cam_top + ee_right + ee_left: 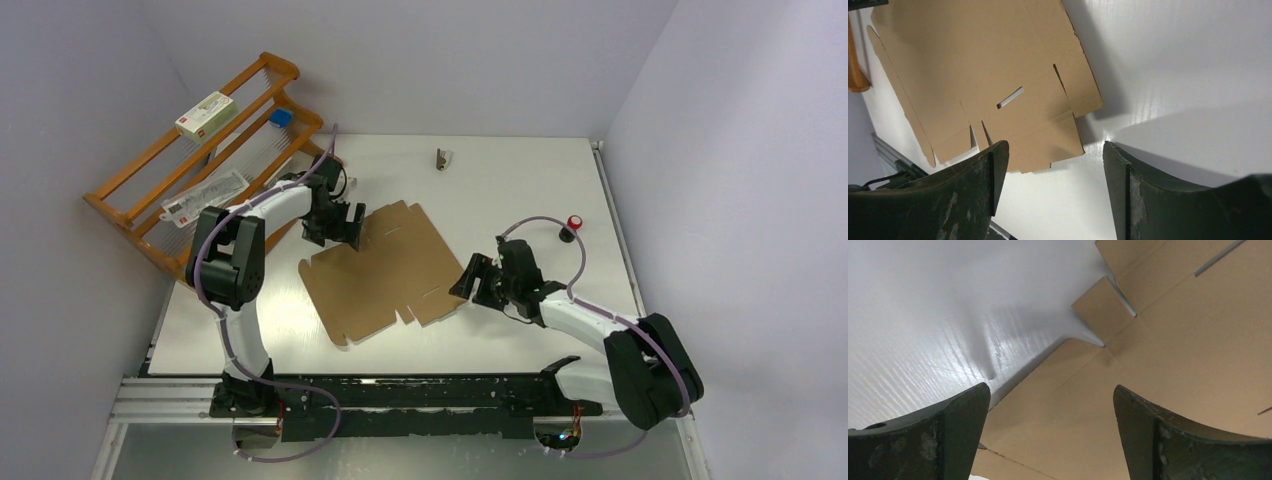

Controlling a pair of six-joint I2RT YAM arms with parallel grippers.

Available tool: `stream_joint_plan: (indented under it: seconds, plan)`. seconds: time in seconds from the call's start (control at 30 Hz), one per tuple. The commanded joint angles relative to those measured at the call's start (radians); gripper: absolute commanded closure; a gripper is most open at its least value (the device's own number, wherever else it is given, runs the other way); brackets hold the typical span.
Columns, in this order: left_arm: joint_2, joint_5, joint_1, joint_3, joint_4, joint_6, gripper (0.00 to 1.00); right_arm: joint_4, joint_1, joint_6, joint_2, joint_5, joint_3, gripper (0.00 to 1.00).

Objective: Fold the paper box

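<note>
Brown cardboard, dead centre: the paper box (385, 270) is a flat die-cut sheet, lying unfolded on the white counter (520, 180), turned at an angle to the counter's edges, with an arm at each end of it.

Left hand (340, 232) is over the sheet's far left corner. From the left wrist, the hand (1050, 387) has its two dark fingers (948, 435) spread wide with nothing between them. The sheet (1158, 365) lies flat below, its edge running between the fingers, a small square tab and a notch just beyond, and a narrow slit at the upper right.

Over to the right hand (468, 283), sitting at the sheet's near right corner. The right wrist view shows the hand (1055, 142) with its fingers (1153, 200) apart and no grip on anything. The sheet's (988, 60) corner flap reaches into the gap between them, casting a shadow on the counter; whether a finger touches the cardboard I cannot tell. One long slit (1010, 97) shows pale in the panel above.

Around the edges: an orange wooden rack (265, 68) leans at the left wall, holding a small white carton (206, 114) with green print. A small red-topped object (574, 222) stands on the counter beyond the right arm, and a small dark item (441, 158) sits near the far edge.
</note>
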Motion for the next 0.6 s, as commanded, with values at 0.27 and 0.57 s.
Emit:
stream_joint_plan:
  seconds: [0.27,0.57]
  plan:
    - [-0.108,0.169,0.006,-0.190,0.054,-0.051,0.02,0.122,-0.004,0.015,0.141,-0.043,0.052,0.48]
    - [-0.323,0.272,0.002,-0.409,0.100,-0.135,0.02,0.072,-0.021,-0.119,0.270,0.011,0.223,0.52]
